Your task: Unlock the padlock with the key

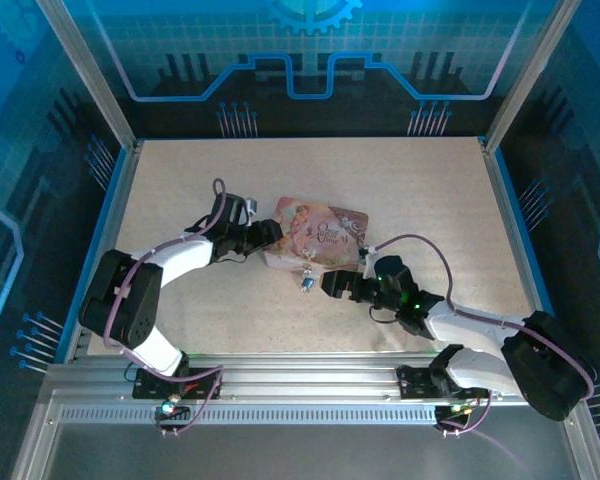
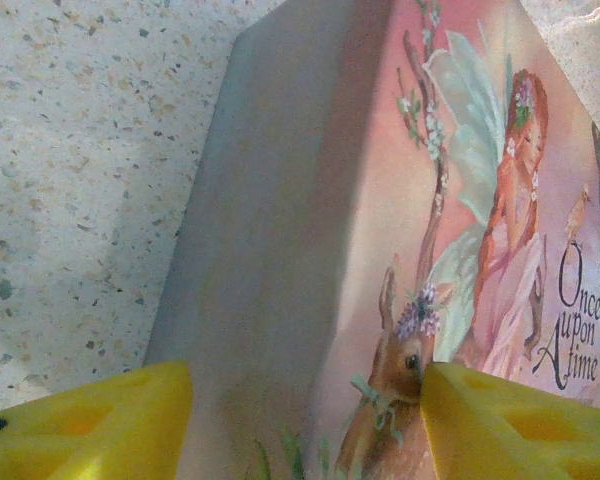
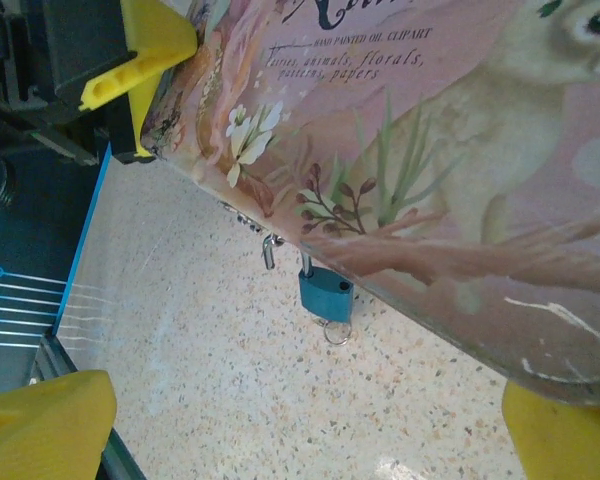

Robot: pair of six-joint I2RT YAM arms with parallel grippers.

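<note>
Tin (image 1: 320,235) carries padlock (image 3: 325,292) on its edge; left claw (image 2: 306,415) straddles tin's corner.

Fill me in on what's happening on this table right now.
Two robot arms are working on a pink tin with a small, open blue padlock. The left gripper straddles the tin's left end, though whether it actually grips is unclear. The right gripper is open and empty, close to the padlock, which hangs from the tin's near edge. A small ring dangles under the padlock. I can't make out the key.
</note>
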